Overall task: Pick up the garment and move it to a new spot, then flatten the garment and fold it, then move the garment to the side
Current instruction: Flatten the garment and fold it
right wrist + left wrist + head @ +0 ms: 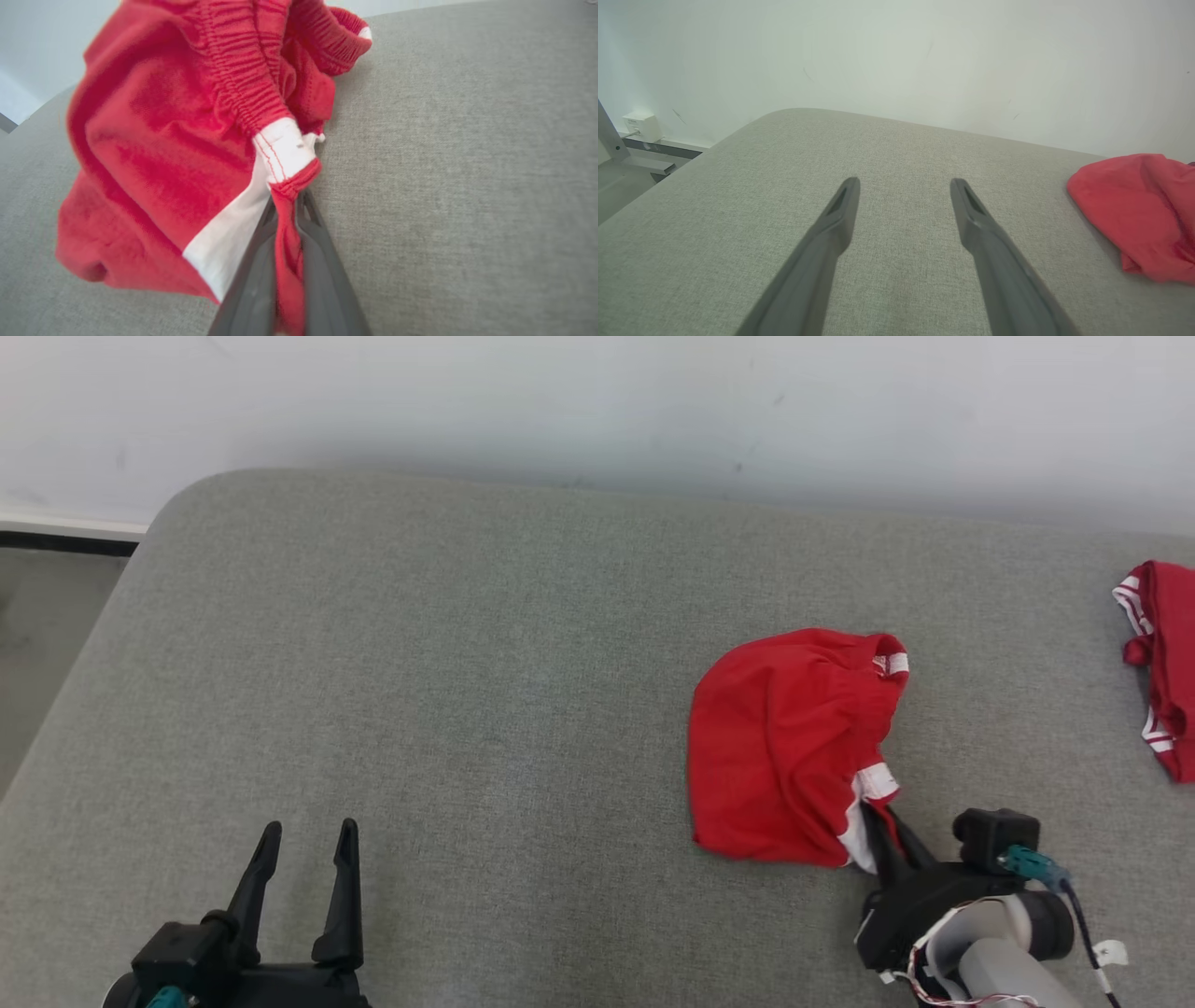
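Garment: I see a red garment [784, 747] with white trim. It sits in a bunched heap on the right part of the grey cushion [420, 709].
Right gripper: My right gripper [882, 817] is at the near edge of the heap, touching it. Its jaws are squeezed tight together on a bit of the red cloth, just beside a white band.
Close look: In the right wrist view, a thin twist of red cloth runs down between the two dark fingers [327, 280]. The stretchy waist part of the garment is bunched up above them.
Left gripper: My left gripper [310, 826] is low on the left, well apart from the garment. Its jaws are spread wide and there is nothing in them. Bare grey cushion lies under it.
Side look: In the left wrist view, the red heap is off to the right of the spread fingers and not touching them.
Other cloth: A second red cloth [1162, 663] with white stripes lies at the far right edge of the cushion, apart from the garment.
Wall: A white wall [560, 401] stands behind the cushion.
Box: A small white box [642, 126] sits low on the wall, at the left of the left wrist view.
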`<state>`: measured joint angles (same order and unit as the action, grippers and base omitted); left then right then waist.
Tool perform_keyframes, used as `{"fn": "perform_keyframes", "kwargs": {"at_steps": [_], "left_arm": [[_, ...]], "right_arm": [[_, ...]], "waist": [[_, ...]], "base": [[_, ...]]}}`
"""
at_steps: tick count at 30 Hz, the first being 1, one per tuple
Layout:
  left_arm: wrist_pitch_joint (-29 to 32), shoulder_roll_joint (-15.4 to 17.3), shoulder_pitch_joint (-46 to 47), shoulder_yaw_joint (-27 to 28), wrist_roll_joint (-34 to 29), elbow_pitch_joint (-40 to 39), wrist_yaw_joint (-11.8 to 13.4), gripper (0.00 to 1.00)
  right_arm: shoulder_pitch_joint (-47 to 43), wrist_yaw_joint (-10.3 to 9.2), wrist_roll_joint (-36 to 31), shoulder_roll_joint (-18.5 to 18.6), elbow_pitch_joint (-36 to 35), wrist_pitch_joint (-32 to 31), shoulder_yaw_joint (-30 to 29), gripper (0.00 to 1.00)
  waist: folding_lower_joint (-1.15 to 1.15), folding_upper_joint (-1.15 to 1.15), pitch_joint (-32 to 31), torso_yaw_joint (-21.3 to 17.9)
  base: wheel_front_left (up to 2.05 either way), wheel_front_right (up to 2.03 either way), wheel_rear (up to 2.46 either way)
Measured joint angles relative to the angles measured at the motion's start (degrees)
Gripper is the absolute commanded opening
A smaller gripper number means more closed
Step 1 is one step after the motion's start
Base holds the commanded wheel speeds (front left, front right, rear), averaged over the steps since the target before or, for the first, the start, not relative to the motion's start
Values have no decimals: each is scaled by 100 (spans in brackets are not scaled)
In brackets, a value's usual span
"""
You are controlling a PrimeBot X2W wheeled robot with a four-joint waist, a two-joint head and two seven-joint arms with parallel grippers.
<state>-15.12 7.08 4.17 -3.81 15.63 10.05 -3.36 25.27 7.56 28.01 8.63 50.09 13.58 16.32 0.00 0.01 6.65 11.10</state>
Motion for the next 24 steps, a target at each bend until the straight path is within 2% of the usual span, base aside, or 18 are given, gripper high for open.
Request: {"fn": "perform_keyframes", "kwargs": {"at_steps": [8, 14, 18, 24], "left_arm": [[0, -40, -147, 77, -43, -10, 11, 100], [0, -102, -176, 53, -94, -10, -15, 100], [0, -127, -190, 58, -101, -20, -20, 100], [0, -168, -255, 91, -109, -23, -22, 100]], "right_arm": [[-1, 0, 3, 591, -179, 132, -392, 0], [17, 0, -245, 1003, -949, 138, -818, 0], [41, -1, -407, 957, -1464, 140, -692, 0], [38, 0, -684, 428, -2034, -53, 220, 0]], "waist": [[0, 0, -195, -166], [0, 0, -336, -260], [0, 0, -394, -236], [-1, 0, -432, -101]], "base": [[0, 0, 0], [0, 0, 0], [0, 0, 0], [0, 0, 0]]}}
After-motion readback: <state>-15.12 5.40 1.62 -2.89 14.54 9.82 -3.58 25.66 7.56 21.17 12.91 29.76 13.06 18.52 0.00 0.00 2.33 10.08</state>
